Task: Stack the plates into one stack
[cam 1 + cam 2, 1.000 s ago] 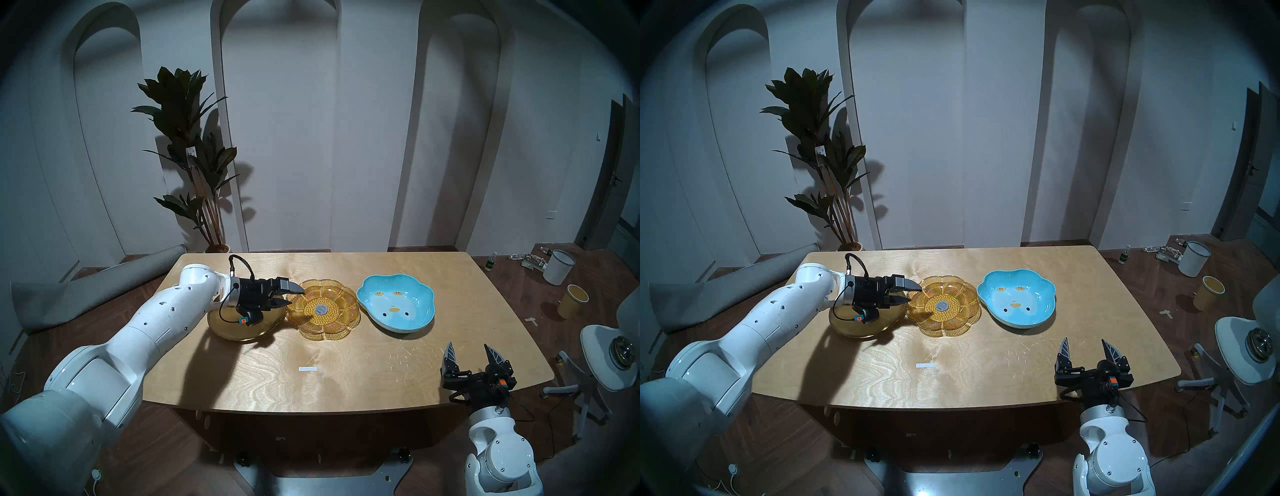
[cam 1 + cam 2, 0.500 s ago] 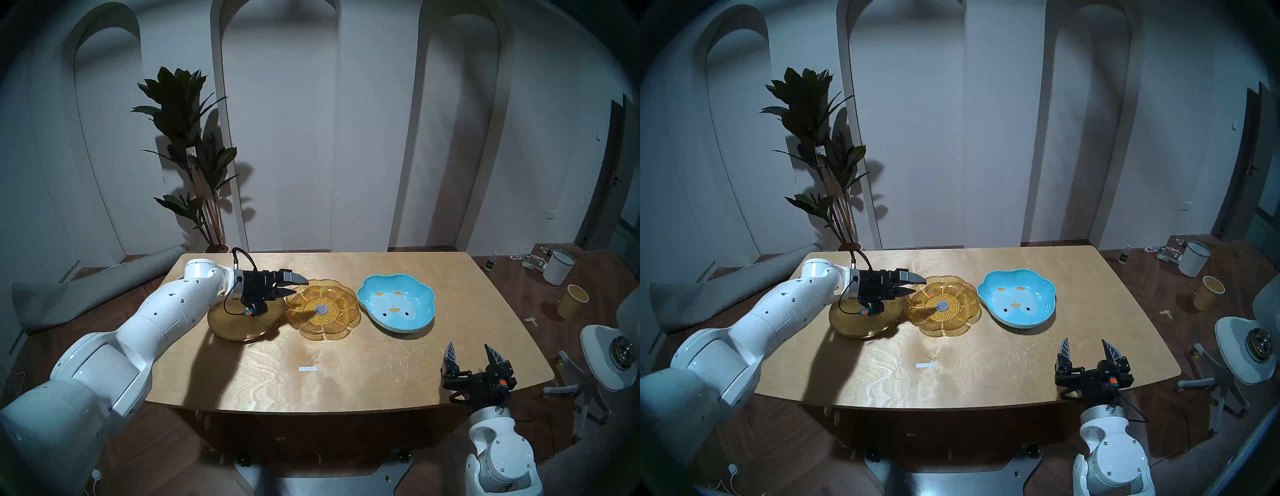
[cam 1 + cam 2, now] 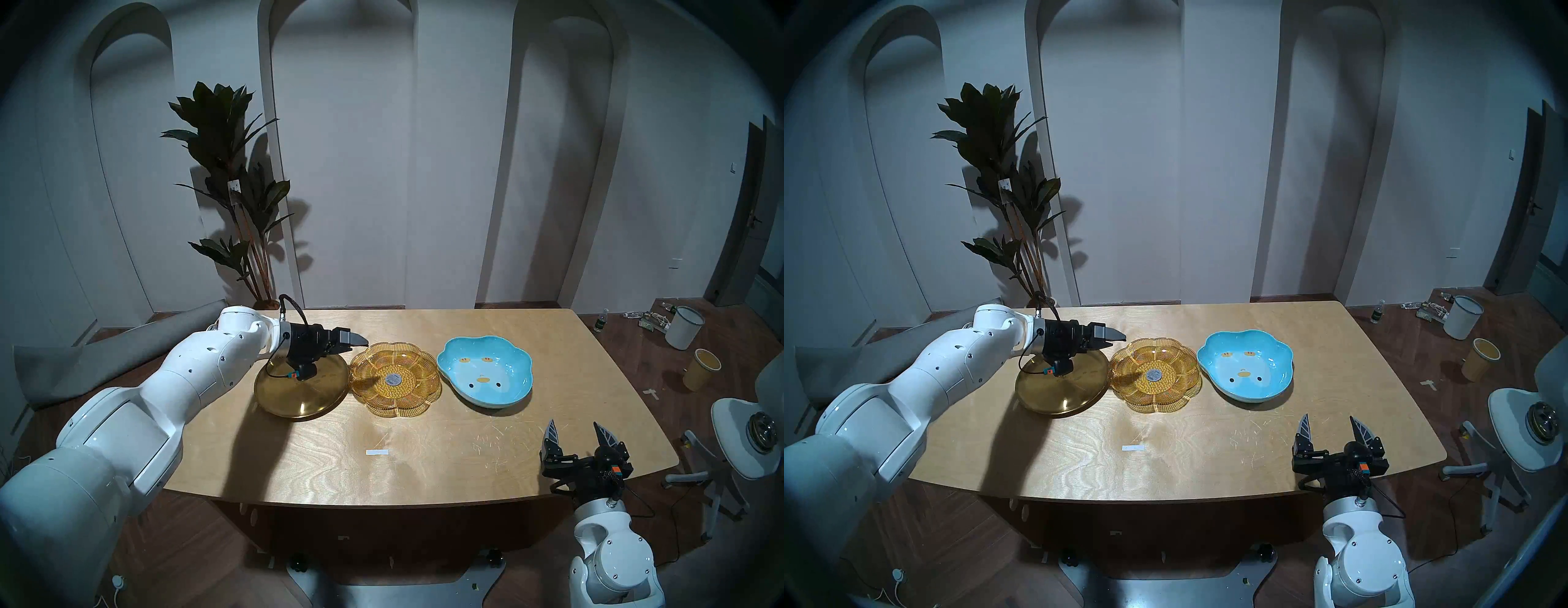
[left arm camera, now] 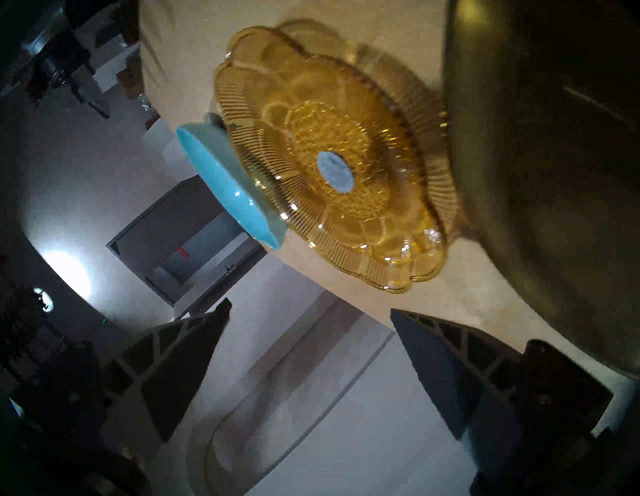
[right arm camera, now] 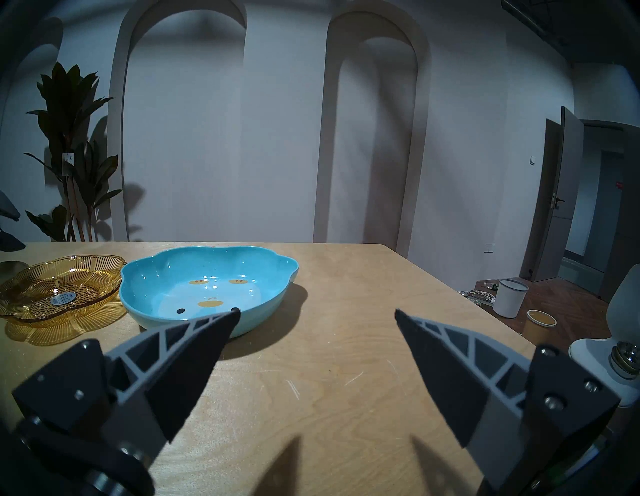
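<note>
Three plates lie side by side on the wooden table [image 3: 424,475]: a round gold metal plate [image 3: 292,395] [image 3: 1055,392] on the left, an amber ribbed flower-shaped plate [image 3: 413,384] [image 3: 1174,380] with a grey centre sticker in the middle, and a light-blue lobed dish [image 3: 483,369] [image 3: 1244,365] on the right. No stack exists. My left gripper [image 3: 359,344] [image 3: 1117,339] hovers open and empty above the gold plate's far right edge, just left of the amber plate. In the left wrist view the left gripper [image 4: 310,306] is clear of the amber plate [image 4: 381,138]. My right gripper [image 3: 575,429] [image 5: 316,311] stands open near the front right corner, short of the blue dish [image 5: 207,277].
A small white tape strip [image 3: 376,452] lies on the table's front middle. A potted plant [image 3: 237,191] stands behind the table's far left corner. A white bin [image 3: 684,327], a paper cup [image 3: 702,368] and a chair [image 3: 746,441] are off the table's right side.
My left gripper has drawn back from the amber plate's left rim, rising and moving left and away, still open. The plates and the right arm have not moved.
</note>
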`<state>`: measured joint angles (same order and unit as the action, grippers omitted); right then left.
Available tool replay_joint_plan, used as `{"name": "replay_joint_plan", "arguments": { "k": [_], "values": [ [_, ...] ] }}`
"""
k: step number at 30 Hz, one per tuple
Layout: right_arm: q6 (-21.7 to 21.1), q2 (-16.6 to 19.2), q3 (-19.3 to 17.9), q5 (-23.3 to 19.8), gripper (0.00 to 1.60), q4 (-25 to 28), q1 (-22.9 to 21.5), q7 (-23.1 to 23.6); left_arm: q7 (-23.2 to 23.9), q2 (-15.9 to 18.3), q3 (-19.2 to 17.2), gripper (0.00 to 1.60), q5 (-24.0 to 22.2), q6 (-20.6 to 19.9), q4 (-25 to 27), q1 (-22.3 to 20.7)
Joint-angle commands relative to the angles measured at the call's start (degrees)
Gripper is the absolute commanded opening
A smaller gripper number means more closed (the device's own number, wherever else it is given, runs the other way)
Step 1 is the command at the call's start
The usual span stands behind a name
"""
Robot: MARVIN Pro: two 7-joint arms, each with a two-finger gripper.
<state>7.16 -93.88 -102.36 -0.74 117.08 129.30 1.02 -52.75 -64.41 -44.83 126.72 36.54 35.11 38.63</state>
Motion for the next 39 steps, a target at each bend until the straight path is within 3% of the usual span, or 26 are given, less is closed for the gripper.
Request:
{"name": "replay_joint_plan", "arguments": {
  "k": [1,16,22,28,39],
  "values": [
    [0.6,0.0,0.1,-0.1,1.6,1.4,0.0,0.1,-2.0,-2.1,1.6,1.6,2.5,-2.5,-2.4,-5.2],
    [0.6,-0.2,0.0,-0.1,1.6,1.4,0.0,0.3,-9.4,-3.8,6.8,1.6,8.0,-4.8,-10.7,-8.2],
    [0.6,-0.3,0.0,0.0,1.6,1.4,0.0,0.4,-11.4,-4.4,7.8,1.6,9.0,-5.5,-12.0,-8.6],
    [0.6,-0.4,-0.1,0.0,1.6,1.4,0.0,0.5,-14.0,-3.9,9.2,1.6,10.4,-5.1,-10.2,-8.5],
    [0.6,-0.5,-0.1,0.1,1.6,1.5,0.0,0.6,-11.2,-5.2,9.5,1.6,11.7,-7.0,-9.1,-7.4]
  ]
}}
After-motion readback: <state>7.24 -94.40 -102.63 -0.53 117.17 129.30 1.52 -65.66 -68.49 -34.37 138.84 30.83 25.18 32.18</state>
